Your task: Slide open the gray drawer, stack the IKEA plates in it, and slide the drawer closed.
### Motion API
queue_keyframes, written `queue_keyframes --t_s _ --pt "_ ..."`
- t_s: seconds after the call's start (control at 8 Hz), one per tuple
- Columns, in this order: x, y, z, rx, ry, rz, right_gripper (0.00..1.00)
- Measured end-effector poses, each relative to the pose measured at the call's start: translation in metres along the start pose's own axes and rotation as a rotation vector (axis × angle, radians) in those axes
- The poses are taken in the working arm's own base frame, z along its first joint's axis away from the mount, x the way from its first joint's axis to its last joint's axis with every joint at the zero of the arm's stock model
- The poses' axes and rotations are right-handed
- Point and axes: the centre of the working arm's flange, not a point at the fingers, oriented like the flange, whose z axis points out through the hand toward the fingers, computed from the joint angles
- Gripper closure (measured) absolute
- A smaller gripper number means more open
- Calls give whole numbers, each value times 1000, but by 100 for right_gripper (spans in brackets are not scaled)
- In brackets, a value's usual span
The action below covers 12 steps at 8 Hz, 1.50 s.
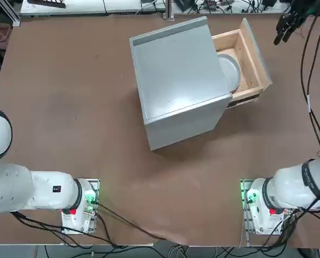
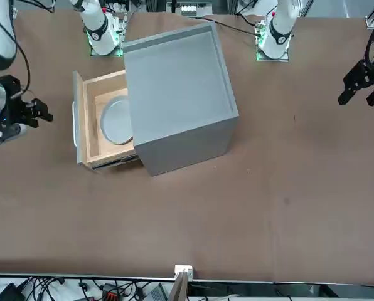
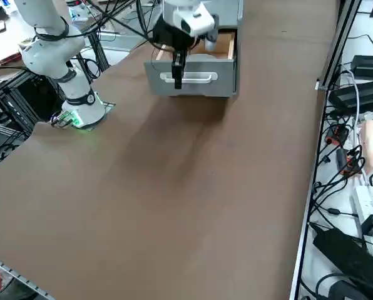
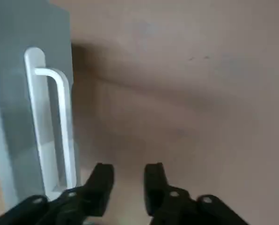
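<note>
Gray drawer [image 1: 249, 59] stands pulled out of the cabinet [image 1: 179, 80] on the robot's right side, w/ a round white-gray plate [image 1: 230, 72] lying flat inside, partly under the cabinet top. Whether the mint plate sits beneath it can't be told — only one disc shows. No plate left on the counter [image 1: 68, 107], so judging by that, the step in hand is the push-shut.

Right end effector [image 4: 128, 180] hangs just outside the drawer front, beside the handle [image 4: 50, 122], empty — fingers drawn partway together w/ a narrow gap, nothing between them. To close well: put the fingers flat against the gray front panel near its middle, below or beside the handle, and push straight along the slide direction. The cabinet sits skewed on the counter, so the push should follow that skew; an off-axis shove would prob. rotate the whole box rather than seat the drawer. Go slow so the plate doesn't skid.

Materials: cabinet is matte gray, boxy, sharp-edged. Drawer sides are light wood, front panel gray. Handle is a pale bar w/ rounded bends, smooth — looks metal. Plate is shallow w/ a raised rim, glossy-ish. Counter is plain brown, matte.
</note>
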Motion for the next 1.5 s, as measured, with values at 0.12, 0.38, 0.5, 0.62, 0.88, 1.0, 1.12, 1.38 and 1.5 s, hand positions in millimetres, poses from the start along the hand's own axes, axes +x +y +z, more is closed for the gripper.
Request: queue_keyframes --t_s 0.12,0.38,0.5,0.62,0.88,1.0,1.12,1.38,1.5 --pt "9 -3 18 10 -25 -10 86" --pt "26 -9 46 60 -39 -17 95" --pt "32 -12 56 113 -28 -9 99" --pt "38 -18 62 173 -13 1 99" --pt "47 -35 65 235 8 -7 99" --pt "52 -50 67 250 7 -18 99" --pt "57 -70 69 254 -2 -21 99" --pt "68 -118 75 258 -27 -14 98" --pt "72 -145 82 250 -39 -10 98"
